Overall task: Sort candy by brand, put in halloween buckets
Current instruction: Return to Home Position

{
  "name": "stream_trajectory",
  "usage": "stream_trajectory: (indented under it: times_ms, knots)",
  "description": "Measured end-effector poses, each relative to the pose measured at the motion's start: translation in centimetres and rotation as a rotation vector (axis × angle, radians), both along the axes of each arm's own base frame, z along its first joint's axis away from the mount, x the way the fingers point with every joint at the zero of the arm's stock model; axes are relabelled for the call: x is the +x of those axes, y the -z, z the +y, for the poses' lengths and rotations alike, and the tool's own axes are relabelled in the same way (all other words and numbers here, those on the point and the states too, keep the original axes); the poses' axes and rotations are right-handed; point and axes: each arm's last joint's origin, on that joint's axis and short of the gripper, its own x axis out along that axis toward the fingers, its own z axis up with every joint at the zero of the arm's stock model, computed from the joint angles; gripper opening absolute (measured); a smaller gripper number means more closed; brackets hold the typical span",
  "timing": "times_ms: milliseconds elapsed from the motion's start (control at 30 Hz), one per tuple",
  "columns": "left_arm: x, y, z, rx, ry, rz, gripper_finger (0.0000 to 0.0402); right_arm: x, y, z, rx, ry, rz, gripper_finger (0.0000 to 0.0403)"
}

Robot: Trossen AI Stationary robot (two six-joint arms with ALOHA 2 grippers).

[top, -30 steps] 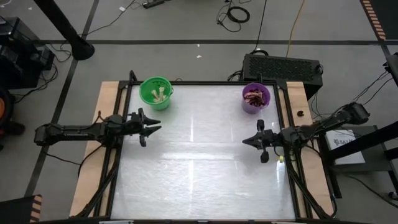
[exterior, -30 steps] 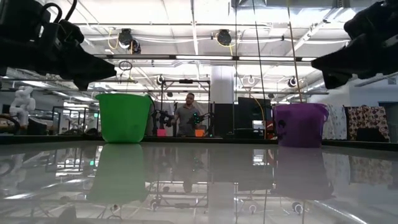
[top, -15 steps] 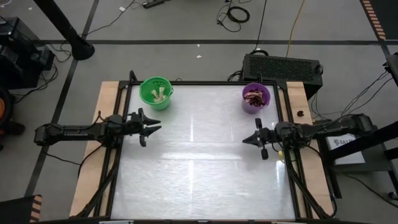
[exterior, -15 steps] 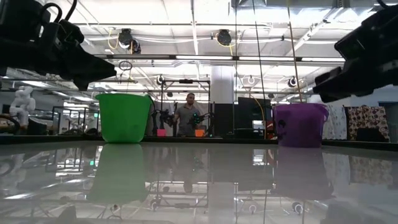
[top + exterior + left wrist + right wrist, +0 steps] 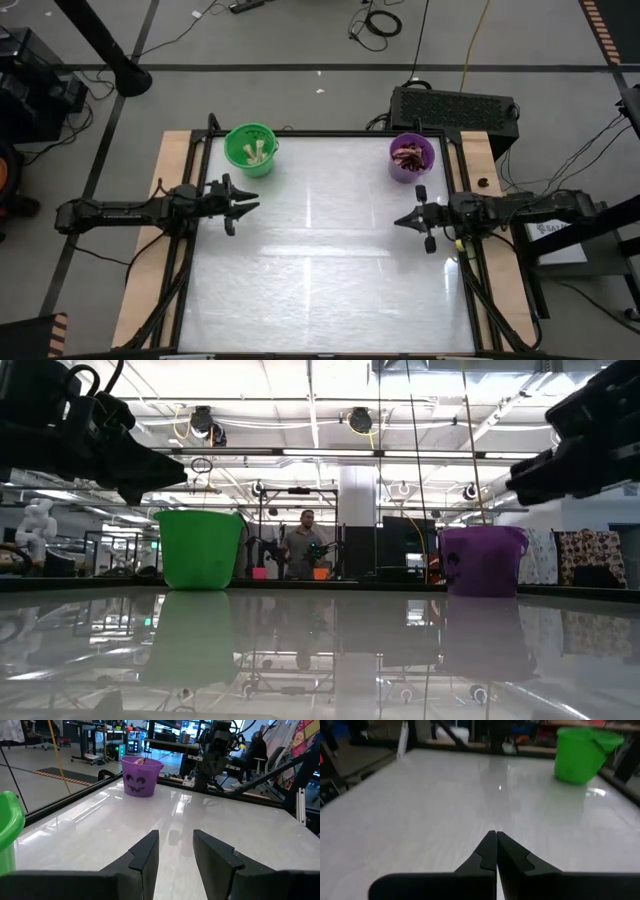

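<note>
1. The round green plastic bucket (image 5: 229, 150) stands on the glossy white table (image 5: 320, 270), near and behind the left pincer (image 5: 252, 207); pale wrapped candy pieces (image 5: 259, 152) lie inside it.
2. The round purple plastic bucket (image 5: 392, 156) stands near and behind the right pincer (image 5: 398, 221); dark red-brown wrapped bars (image 5: 408, 157) lie inside it.
3. The pincers face each other, well apart.

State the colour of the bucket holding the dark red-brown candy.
Purple; the bucket shows best in the high view.

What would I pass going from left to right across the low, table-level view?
left gripper, up high → green bucket → person in the room behind → purple bucket → right gripper, up high
</note>
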Motion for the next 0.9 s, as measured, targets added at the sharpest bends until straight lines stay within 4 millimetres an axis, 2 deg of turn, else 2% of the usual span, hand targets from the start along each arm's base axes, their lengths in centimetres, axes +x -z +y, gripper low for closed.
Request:
stream_trajectory:
  times_ms: [333, 533, 900]
  knots:
    - [0.0, 0.0, 0.0, 0.0, 0.0, 0.0, 0.0128, -2.6, -1.1, -0.1, -0.036, -0.023, -0.132, 0.0]
    - [0.0, 0.1, 0.0, -0.002, 0.004, 0.007, 0.0128, -2.6, -1.1, -0.1, -0.079, -0.019, -0.132, 0.0]
    - [0.0, 0.2, 0.0, -0.003, 0.007, 0.016, 0.0128, -2.5, -1.0, -0.2, 0.064, 0.042, -0.117, 0.0]
